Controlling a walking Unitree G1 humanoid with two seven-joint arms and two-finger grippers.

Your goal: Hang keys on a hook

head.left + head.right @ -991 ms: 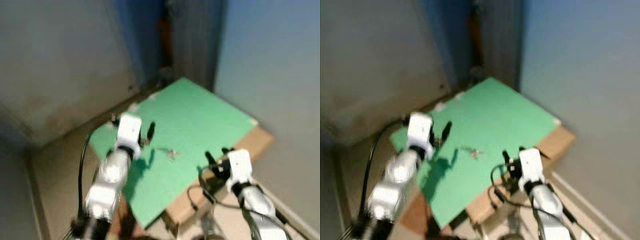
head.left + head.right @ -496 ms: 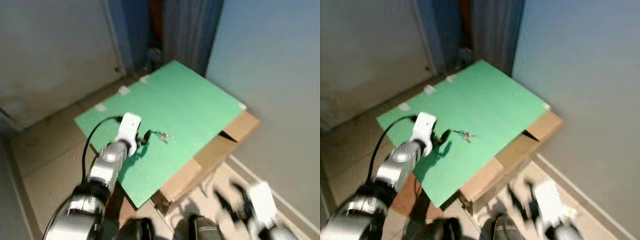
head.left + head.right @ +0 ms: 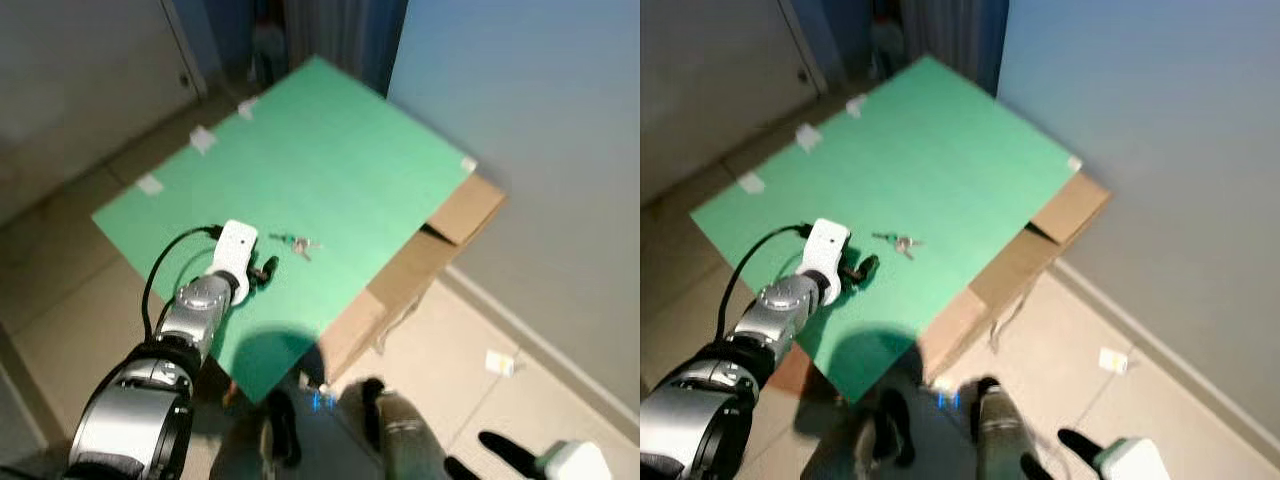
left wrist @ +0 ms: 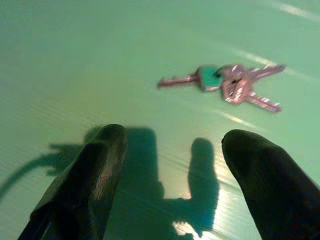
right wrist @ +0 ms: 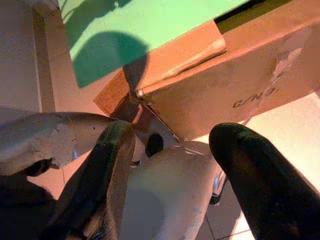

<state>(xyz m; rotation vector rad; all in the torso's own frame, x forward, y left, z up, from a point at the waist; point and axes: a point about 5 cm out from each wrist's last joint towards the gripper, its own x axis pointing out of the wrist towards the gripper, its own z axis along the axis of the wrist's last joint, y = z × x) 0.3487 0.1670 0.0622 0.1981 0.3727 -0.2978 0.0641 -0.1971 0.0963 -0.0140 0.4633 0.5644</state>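
So the bunch of keys (image 3: 296, 243) is lying flat on the green board (image 3: 330, 160), which sits on a cardboard box (image 3: 455, 215). Left gripper (image 3: 262, 272) hovers just beside the keys with fingers spread apart, not touching them. Right gripper (image 5: 172, 170) hangs low by the box, fingers apart too.

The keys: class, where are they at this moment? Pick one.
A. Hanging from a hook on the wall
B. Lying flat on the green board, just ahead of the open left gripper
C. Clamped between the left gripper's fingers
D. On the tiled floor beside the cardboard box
B. The keys lie flat on the green board, with the left gripper open just short of them and holding nothing.
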